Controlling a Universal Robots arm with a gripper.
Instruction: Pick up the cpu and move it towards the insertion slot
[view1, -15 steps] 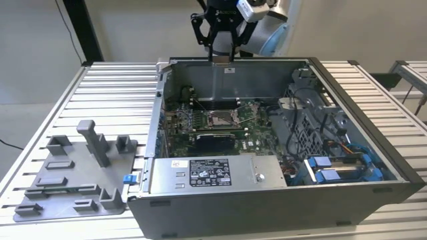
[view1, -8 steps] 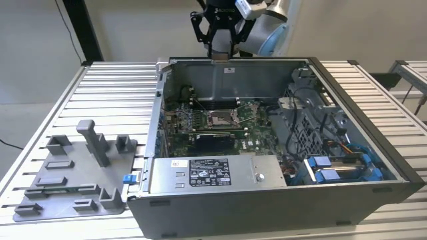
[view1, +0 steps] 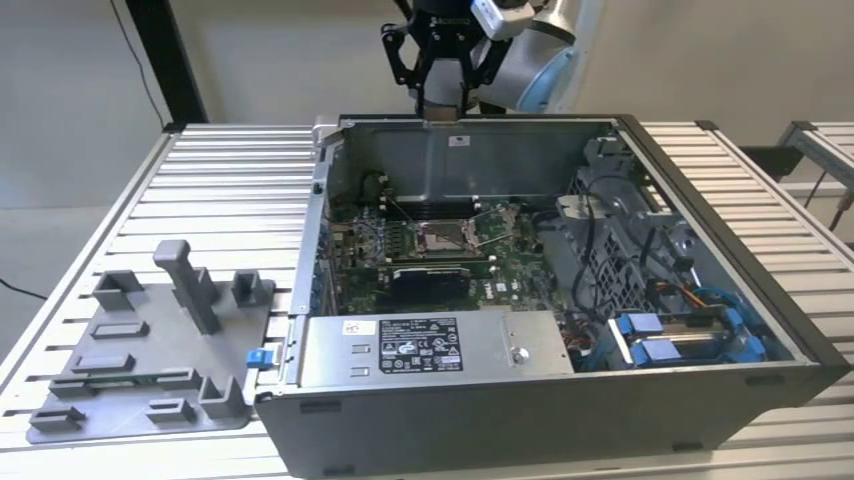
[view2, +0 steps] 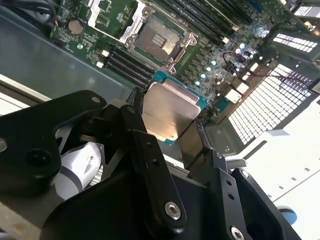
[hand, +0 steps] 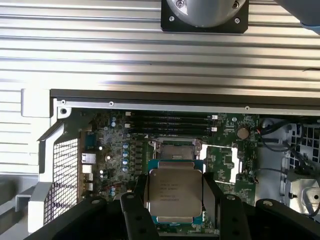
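Ribbed aluminium tabletop (view1: 227, 160) runs under everything, with bare slats along its edges. At the exterior view's left lies a grey tray (view1: 147, 350) of blocks and posts, well apart from the arm. Beside it to the right stands a computer case (view1: 507, 160), open on top and walled on all sides. On its green board the insertion slot (view1: 445, 238) lies uncovered, brownish centre bare, memory slots close on one side. Further right a grey fan shroud (view1: 607, 250) and blue cable clips crowd the case's interior. The arm descends near-vertically, and its gripper (view1: 441, 105) hangs over the case's far wall, above the rim. In both wrist views the fingers (hand: 141, 195) clamp the cpu (hand: 176, 192) by opposite edges, held back from the slot with open air between.
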